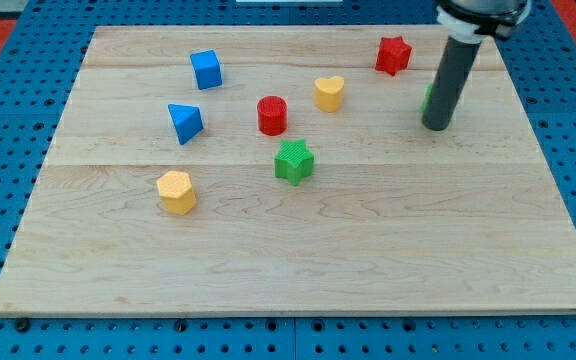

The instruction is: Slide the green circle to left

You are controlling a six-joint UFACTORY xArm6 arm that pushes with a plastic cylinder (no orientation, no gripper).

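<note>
The green circle (pixel 427 98) sat near the worktop's (pixel 298 260) right edge in the view, almost wholly hidden behind my rod, only a green sliver showing at the rod's left side. My tip (pixel 436 127) rested just beside it. The arm carried no hand. A red star (pixel 393 54) lay above-left, a yellow heart (pixel 329 92) farther left, then a red cylinder (pixel 272 115) and a green star (pixel 294 161).

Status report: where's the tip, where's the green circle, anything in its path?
My tip at board's right, against green circle, mostly hidden behind rod. Leftward path: yellow heart, red cylinder ahead.
</note>
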